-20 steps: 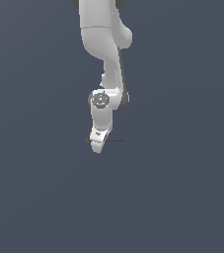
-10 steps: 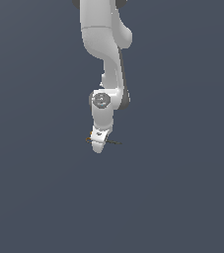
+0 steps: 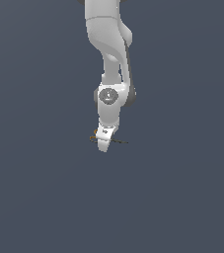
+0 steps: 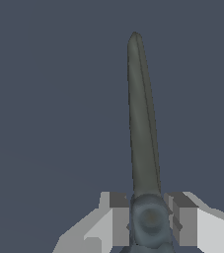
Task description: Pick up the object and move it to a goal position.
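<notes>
The scissors (image 3: 117, 141) lie across my white gripper (image 3: 103, 146) in the exterior view: thin dark blades stick out toward that view's right, and a bit of orange handle (image 3: 94, 132) shows at the gripper's left side. In the wrist view the long dark blades (image 4: 142, 118) run away from the gripper (image 4: 150, 220), and the pivot sits between the two grey pads (image 4: 119, 220), which press on it from both sides. The handles are hidden in the wrist view. Whether the scissors touch the floor I cannot tell.
A plain dark grey-blue floor (image 3: 44, 197) fills both views. The white arm (image 3: 108, 59) comes down from the top of the exterior view. No other objects or goal marker show.
The gripper and arm have shifted slightly to the right in the exterior view. The scissors have moved with them.
</notes>
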Action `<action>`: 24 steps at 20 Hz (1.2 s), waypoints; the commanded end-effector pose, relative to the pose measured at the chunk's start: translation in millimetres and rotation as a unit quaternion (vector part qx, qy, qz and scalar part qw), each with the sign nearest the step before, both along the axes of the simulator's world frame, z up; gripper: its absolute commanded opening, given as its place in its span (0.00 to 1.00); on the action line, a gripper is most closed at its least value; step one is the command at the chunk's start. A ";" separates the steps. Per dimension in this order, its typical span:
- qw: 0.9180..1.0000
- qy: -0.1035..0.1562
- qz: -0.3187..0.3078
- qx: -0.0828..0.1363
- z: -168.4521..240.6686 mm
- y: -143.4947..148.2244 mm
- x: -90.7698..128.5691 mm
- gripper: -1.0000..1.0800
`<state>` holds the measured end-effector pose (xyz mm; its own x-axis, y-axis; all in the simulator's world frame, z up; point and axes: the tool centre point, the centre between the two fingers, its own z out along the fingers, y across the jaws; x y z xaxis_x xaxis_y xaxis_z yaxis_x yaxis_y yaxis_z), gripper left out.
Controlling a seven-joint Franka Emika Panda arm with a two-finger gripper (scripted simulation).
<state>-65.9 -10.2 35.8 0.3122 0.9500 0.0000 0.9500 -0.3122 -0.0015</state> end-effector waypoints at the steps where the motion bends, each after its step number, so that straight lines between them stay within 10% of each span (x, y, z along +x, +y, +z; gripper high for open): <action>1: 1.000 -0.001 0.000 0.000 15.1 15.0 4.3 0.00; 24: 1.000 -0.001 -0.002 0.000 112.8 111.2 38.2 0.00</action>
<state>-28.2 101.6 148.7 0.3157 0.9489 0.0005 0.9489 -0.3157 0.0000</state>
